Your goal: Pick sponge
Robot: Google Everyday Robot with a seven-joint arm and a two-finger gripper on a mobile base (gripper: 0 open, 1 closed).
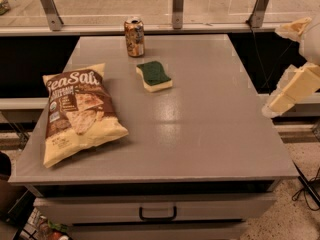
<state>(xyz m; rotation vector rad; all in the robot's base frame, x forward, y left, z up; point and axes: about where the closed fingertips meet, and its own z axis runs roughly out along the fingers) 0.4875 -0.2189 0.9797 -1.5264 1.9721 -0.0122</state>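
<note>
A grey table [210, 134] fills the view, seen from above and from its near edge. The sponge [154, 75] lies flat on the far half of the table, a little left of centre, with its dark green scouring side up over pale yellow foam. Its long side runs roughly from far to near, turned slightly. Just beyond it, to the far left and apart from it, a drinks can [134, 36] stands upright. A large chip bag [80, 113] lies flat on the near left part of the table, well apart from the sponge.

The gripper [288, 93] is a pale, blocky shape at the right edge of the view, off the table's right side and well apart from the sponge. The pincer is wide open, and it holds nothing that we can see.

We judge the pick has hardly begun — the step in hand is the reach. To do it well, we would bring the gripper across from the right and high over the tabletop, stop above the sponge, and turn the wrist to close across the narrow waist, not the length. We would come straight down, keeping clear of the can on the far side, and squeeze gently — foam gives, so a hard press against the table could make it spring aside.
</note>
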